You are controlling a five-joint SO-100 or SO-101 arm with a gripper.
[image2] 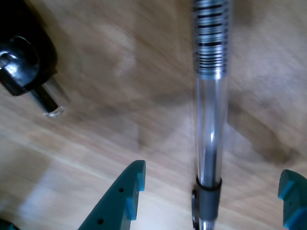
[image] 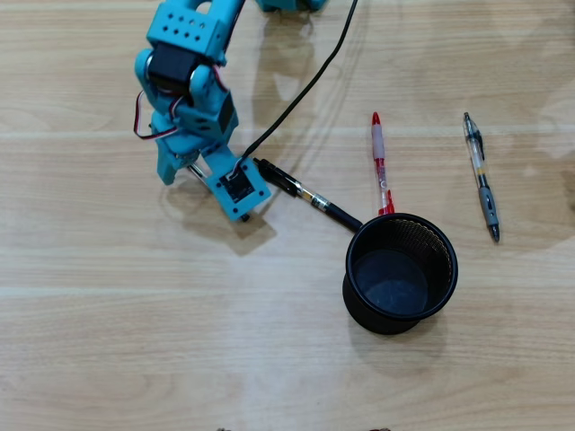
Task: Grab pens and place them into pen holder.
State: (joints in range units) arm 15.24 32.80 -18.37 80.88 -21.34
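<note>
**Jaws spread around a clear pen**

In the overhead view, the teal arm stood at the upper left of the wooden tabletop. A black pen ran from under it to the pen holder, at lower right of centre. A red pen and a grey pen lay above the holder.

In the wrist view, the jaws were spread, with a clear pen between them, touching neither.

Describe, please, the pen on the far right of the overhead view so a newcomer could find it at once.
Start at the black mesh pen holder on the wooden table. Look up and right of it in the overhead view: the grey-and-clear pen lies alone, touching nothing, unlike the red pen whose tip meets the rim.
</note>
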